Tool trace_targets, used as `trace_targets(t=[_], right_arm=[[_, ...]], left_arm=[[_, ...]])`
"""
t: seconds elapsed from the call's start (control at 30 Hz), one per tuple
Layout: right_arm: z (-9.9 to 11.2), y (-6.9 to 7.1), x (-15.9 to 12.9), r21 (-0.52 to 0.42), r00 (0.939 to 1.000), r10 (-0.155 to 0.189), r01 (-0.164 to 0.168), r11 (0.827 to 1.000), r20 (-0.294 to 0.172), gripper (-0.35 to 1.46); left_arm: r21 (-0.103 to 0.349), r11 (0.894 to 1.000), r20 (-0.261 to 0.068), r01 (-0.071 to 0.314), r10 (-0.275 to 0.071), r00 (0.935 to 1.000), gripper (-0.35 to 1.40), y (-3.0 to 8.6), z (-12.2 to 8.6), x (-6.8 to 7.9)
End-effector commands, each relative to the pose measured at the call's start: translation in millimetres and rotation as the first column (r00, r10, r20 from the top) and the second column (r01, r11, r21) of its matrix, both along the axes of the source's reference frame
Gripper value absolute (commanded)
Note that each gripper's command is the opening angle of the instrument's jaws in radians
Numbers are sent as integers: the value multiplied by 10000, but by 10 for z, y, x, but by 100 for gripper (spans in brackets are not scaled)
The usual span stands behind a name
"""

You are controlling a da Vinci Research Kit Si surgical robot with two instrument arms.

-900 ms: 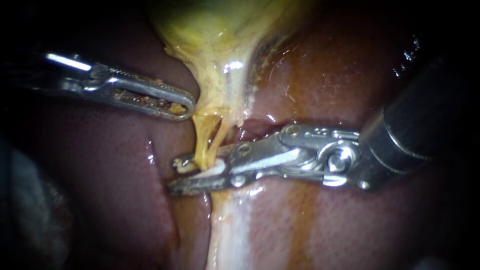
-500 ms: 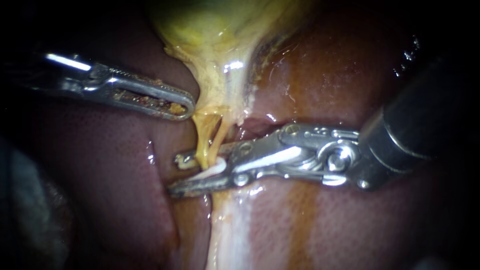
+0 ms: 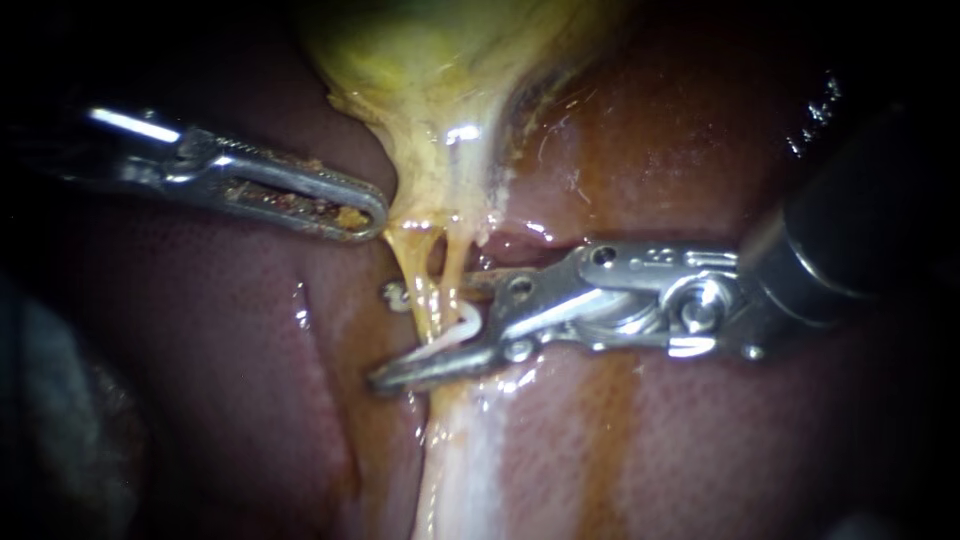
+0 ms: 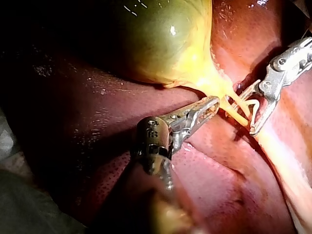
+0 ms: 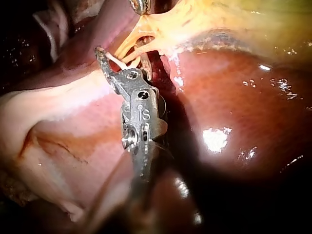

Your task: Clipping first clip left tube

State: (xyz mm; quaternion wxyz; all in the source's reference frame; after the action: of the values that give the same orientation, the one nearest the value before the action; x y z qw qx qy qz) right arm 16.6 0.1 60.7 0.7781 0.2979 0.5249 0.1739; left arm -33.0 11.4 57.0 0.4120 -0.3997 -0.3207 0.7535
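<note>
Right instrument [image 3: 385, 338] slides toward frame right, pincer gaping wider, white clip [image 3: 452, 332] seated, straddling left tube [image 3: 418, 280]. Left instrument [image 3: 375, 215] pincer pinches gallbladder [image 3: 440, 80] over wet liver [image 3: 700, 150].

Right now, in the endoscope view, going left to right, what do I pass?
Left instrument, left tube, right tube, right instrument's shaft. The clip overlaps the tubes, so I leave it out.

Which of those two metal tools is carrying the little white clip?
The right instrument, entering from the right, holds the white clip; the left instrument carries none.
</note>
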Motion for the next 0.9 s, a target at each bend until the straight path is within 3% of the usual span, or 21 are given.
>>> trace_targets(t=[0.03,0.23,0.43,0.7,0.9], right_arm=[[-1,1,-5,13,10000,6,-6,10000,28,50],[-1,4,-33,-79,9992,-151,154,9999,377,50],[-6,7,-51,-82,9991,-123,127,9999,398,50],[-38,19,-58,91,9991,-102,98,9999,401,50],[-58,14,-45,248,9998,-118,115,9996,141,49]], left_arm=[[3,10000,5,-6,6,10000,-35,0,0,0],[4,10000,7,-9,9,10000,-35,1,0,1],[4,10000,8,-10,10,10000,-35,1,0,2],[4,10000,9,-12,12,10000,-35,1,0,2],[26,10000,23,-26,26,10000,-35,4,-1,6]])
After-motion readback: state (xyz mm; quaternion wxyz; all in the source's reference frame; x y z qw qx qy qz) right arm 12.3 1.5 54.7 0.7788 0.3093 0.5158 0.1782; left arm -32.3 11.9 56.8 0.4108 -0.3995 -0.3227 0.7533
